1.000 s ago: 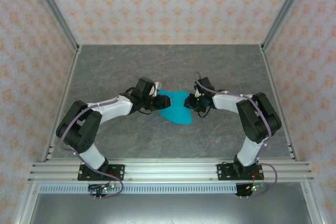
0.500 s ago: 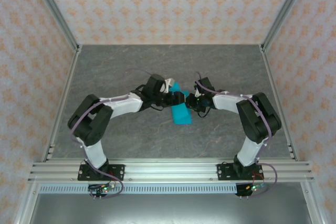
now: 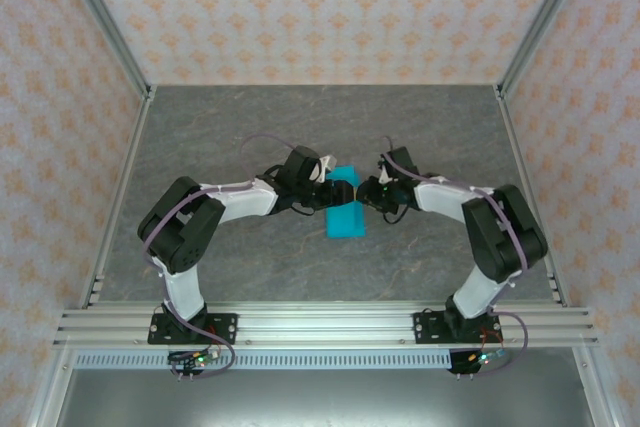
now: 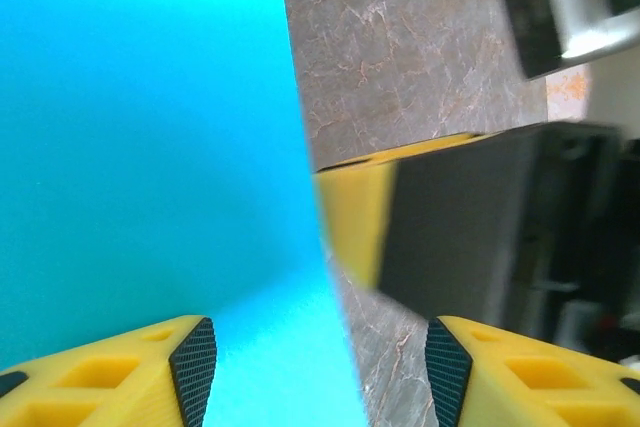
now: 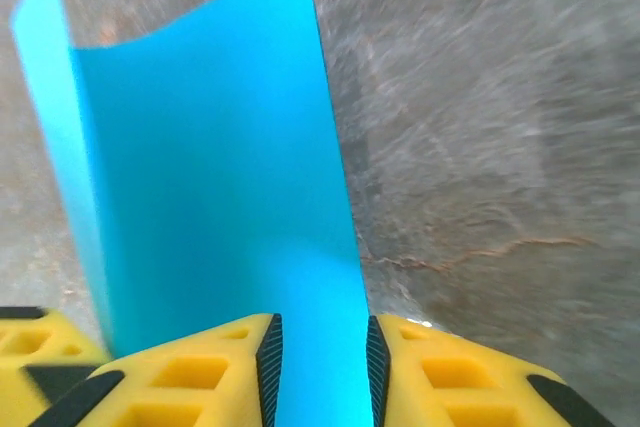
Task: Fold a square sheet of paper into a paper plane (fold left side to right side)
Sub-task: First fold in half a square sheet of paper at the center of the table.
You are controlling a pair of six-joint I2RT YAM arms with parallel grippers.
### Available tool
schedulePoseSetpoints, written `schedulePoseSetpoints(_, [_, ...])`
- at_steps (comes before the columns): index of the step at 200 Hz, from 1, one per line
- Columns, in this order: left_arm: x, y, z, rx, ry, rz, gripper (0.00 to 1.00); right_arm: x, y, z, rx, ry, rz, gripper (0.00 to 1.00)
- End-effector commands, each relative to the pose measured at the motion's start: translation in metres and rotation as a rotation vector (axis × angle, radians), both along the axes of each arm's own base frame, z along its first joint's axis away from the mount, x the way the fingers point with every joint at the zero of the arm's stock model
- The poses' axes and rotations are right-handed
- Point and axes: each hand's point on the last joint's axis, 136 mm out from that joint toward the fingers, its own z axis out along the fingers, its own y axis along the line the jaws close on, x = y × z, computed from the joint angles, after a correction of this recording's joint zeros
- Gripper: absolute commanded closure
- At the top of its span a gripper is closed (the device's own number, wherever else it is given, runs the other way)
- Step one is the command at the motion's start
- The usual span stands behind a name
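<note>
The square sheet of paper (image 3: 347, 209), bright cyan, lies mid-table doubled over into a narrow upright rectangle. A paper plane is out of view. My left gripper (image 3: 336, 192) reaches in from the left, over the strip's upper left edge. In the left wrist view this gripper (image 4: 320, 372) stands open, with the paper (image 4: 140, 147) and its right edge between the pads. My right gripper (image 3: 364, 191) faces it from the right, almost touching. The right gripper (image 5: 321, 359) is narrowly open, with the paper (image 5: 210, 167) showing in the gap and its left layer curling up.
The grey marbled tabletop (image 3: 250, 127) spreads on all sides of the paper. Aluminium frame posts (image 3: 110, 37) and patterned walls close in the left, right and back. A yellow finger of the right gripper (image 4: 355, 227) sits close ahead in the left wrist view.
My left gripper has swept rightward to meet the right one, carrying the paper's left side over. The sheet went from a wide shape to a narrow strip. The right gripper shifted slightly.
</note>
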Motion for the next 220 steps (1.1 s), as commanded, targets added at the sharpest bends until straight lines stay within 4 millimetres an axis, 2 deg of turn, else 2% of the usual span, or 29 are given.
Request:
schedulePoseSetpoints(1, [0.004,0.001,0.014,-0.002,-0.040,0.025,0.40,0.011,-0.015,0.040,0.075,-0.097,-0.049,0.62])
schedulePoseSetpoints(21, [0.004,0.001,0.017,-0.005,-0.047,0.031,0.41,0.012,-0.020,0.057,0.121,-0.135,-0.050,0.53])
schedulePoseSetpoints(35, [0.005,0.001,0.018,-0.005,-0.050,0.032,0.43,0.011,-0.014,0.060,0.185,-0.138,-0.040,0.50])
schedulePoseSetpoints(80, [0.003,0.004,0.017,0.008,-0.047,0.035,0.51,0.011,0.011,0.042,0.359,-0.079,-0.004,0.51])
schedulePoseSetpoints(106, [0.003,0.005,0.017,0.014,-0.051,0.036,0.60,0.012,0.023,0.043,0.415,-0.086,0.037,0.51])
schedulePoseSetpoints(169, [0.001,0.008,0.014,0.029,-0.049,0.038,0.67,0.012,0.033,0.034,0.436,-0.071,0.061,0.54])
schedulePoseSetpoints(189, [0.000,0.009,0.015,0.029,-0.052,0.036,0.68,0.011,0.033,0.029,0.428,-0.059,0.057,0.60])
schedulePoseSetpoints(220, [0.000,0.014,0.020,0.055,-0.069,0.047,0.67,0.009,0.030,0.024,0.392,-0.052,0.054,0.84])
